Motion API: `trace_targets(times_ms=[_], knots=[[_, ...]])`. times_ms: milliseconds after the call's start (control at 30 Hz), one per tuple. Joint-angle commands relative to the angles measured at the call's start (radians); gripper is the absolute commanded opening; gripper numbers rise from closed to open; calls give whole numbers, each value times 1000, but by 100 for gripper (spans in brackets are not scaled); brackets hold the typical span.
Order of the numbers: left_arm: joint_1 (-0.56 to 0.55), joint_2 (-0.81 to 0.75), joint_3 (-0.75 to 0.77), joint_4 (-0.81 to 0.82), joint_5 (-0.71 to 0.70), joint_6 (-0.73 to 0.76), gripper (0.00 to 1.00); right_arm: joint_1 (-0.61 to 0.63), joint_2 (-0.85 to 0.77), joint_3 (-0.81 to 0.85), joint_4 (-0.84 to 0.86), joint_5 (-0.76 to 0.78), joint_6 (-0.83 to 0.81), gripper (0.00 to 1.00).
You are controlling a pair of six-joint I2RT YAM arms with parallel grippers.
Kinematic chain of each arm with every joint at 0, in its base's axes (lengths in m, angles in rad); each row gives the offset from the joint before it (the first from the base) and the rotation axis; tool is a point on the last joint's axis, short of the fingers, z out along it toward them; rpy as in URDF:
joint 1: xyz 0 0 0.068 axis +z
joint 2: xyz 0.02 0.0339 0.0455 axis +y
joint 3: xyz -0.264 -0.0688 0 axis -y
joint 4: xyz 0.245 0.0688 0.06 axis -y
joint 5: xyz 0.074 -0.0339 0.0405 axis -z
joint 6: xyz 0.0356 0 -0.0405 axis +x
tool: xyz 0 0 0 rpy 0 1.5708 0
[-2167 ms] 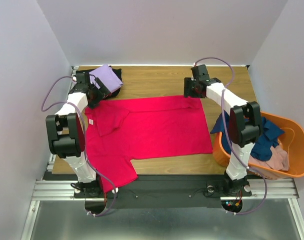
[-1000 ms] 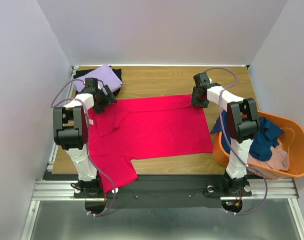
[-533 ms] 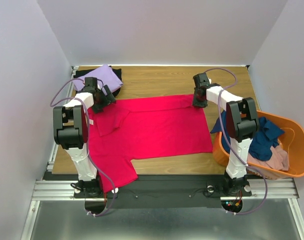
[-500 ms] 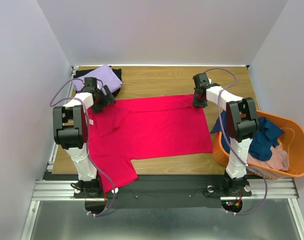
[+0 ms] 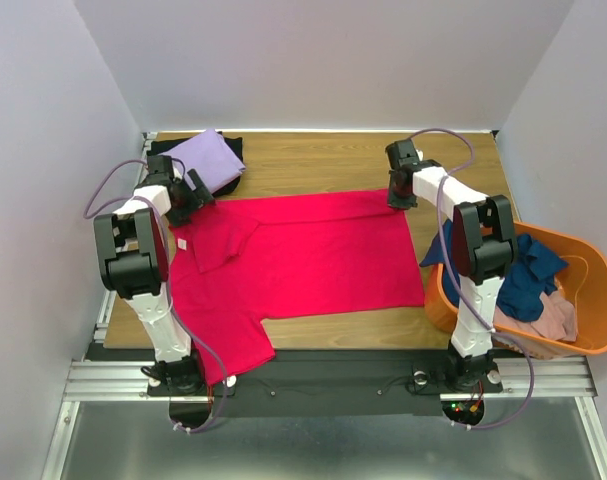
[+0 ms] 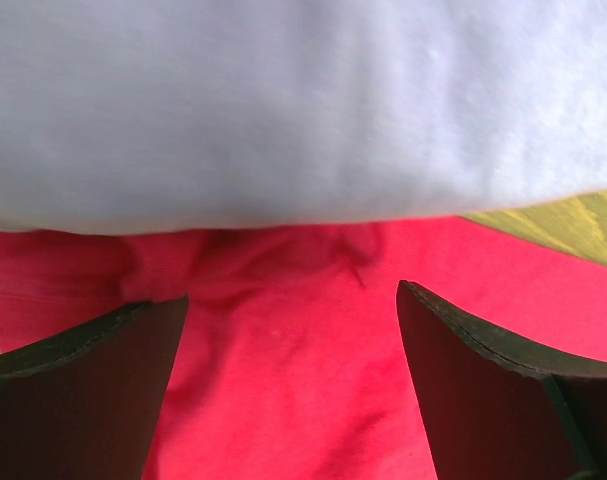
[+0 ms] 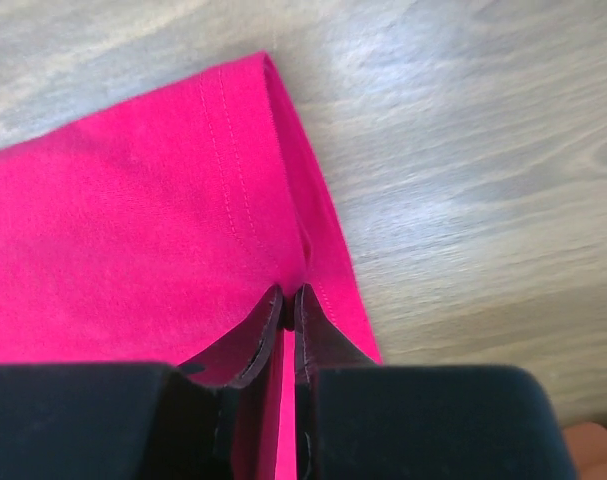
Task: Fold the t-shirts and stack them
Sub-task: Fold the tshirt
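Right gripper point(image 7: 288, 302) has pinched shut on the crimson t-shirt point(image 5: 313, 250) — left gripper point(image 6: 293, 297) gapes wide above it.

Five t-shirts point(image 5: 313, 250), one tub point(image 5: 595, 342), two arms point(image 5: 133, 262)

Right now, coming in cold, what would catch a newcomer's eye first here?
The crimson-pink t-shirt lies spread across the middle of the table, one sleeve draped over the near edge. The right tool is pinched shut on its far right corner, while the left tool hangs open over its far left corner, beside the folded lavender t-shirt. At the right edge, an orange tub holds crumpled clothes.
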Motion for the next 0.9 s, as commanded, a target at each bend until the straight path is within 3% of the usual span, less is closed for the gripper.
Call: trace_targets(times_ms=[0, 533, 600, 633, 733, 867], knots=[[30, 16, -5, 6, -3, 51, 98, -20, -51, 65, -79, 77, -38, 8], [44, 3, 23, -10, -34, 89, 98, -54, 6, 94, -176, 110, -32, 10], [38, -35, 23, -14, -48, 100, 98, -52, 29, 117, -176, 104, -33, 17], [35, -54, 21, -23, -63, 102, 98, -52, 32, 125, -176, 95, -30, 33], [-35, -158, -15, -27, -136, 114, 98, -52, 30, 159, -174, 31, -30, 57], [-187, -331, -71, -24, -287, 157, 98, -49, 26, 185, -168, -32, -39, 61]])
